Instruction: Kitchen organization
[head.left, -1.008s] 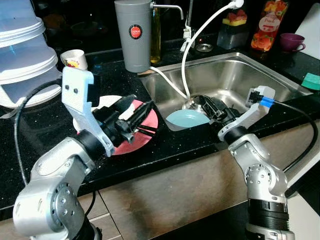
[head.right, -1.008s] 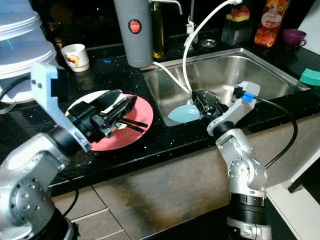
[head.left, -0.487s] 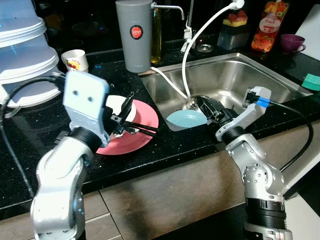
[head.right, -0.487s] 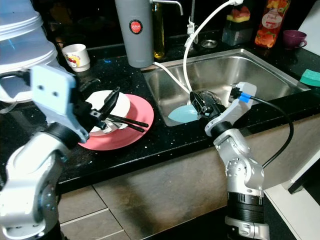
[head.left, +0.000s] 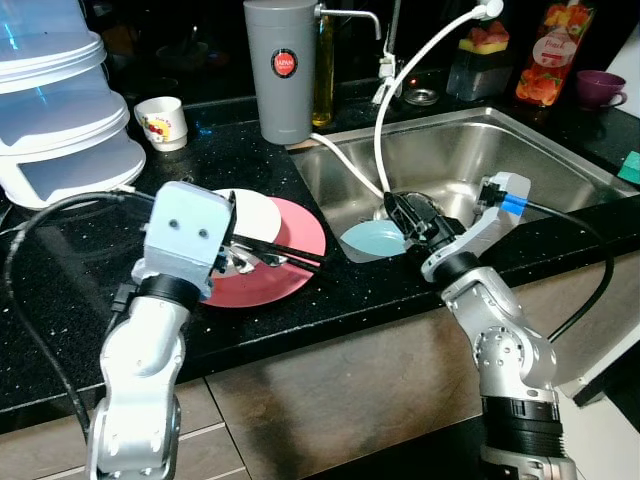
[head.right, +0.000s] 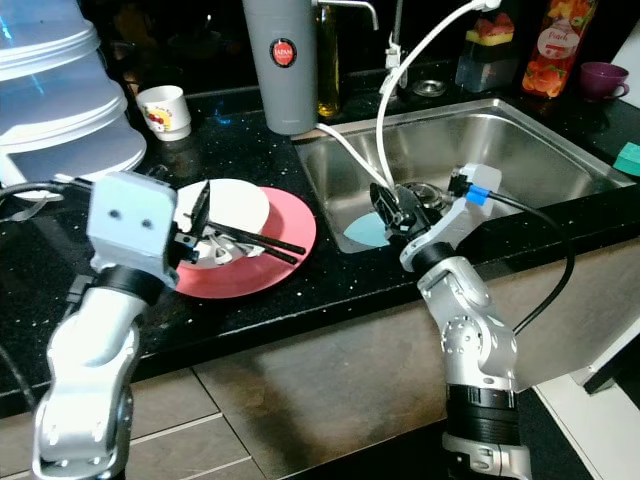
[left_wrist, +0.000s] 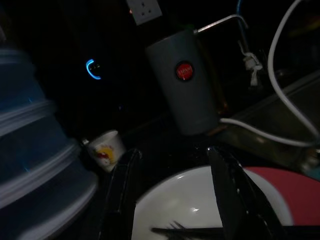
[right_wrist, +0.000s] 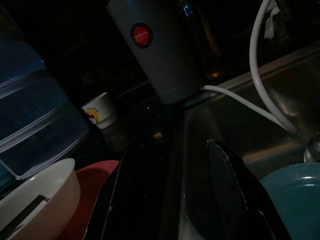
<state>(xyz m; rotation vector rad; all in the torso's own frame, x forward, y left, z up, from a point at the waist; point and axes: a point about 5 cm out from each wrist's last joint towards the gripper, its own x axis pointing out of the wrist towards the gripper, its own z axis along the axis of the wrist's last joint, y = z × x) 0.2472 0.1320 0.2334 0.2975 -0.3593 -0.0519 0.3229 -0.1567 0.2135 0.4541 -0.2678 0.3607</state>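
A red plate (head.left: 292, 262) lies on the black counter left of the sink, with a white dish (head.left: 256, 212) on its far-left part. Black chopsticks (head.left: 292, 258) and a fork (left_wrist: 176, 228) rest across them. My left gripper (head.left: 238, 250) hovers just over the white dish, open, one finger at the dish's left rim and the other over the dish in the left wrist view. A light blue plate (head.left: 372, 238) leans in the sink's front-left corner. My right gripper (head.left: 402, 210) is open right beside its edge, the blue plate (right_wrist: 282, 192) lying outside one finger (right_wrist: 230, 192).
A grey filter canister (head.left: 285, 70) stands behind the plates, a small printed cup (head.left: 163, 122) and stacked pale containers (head.left: 60, 110) to the left. A white hose (head.left: 400, 95) arcs into the steel sink (head.left: 480, 150). Bottles (head.left: 545, 55), a purple cup (head.left: 598, 88) and a green sponge (head.left: 632, 165) line the right.
My left arm has turned its wrist and swung the gripper across from above the red plate to the white dish. The right gripper has edged left along the blue plate.
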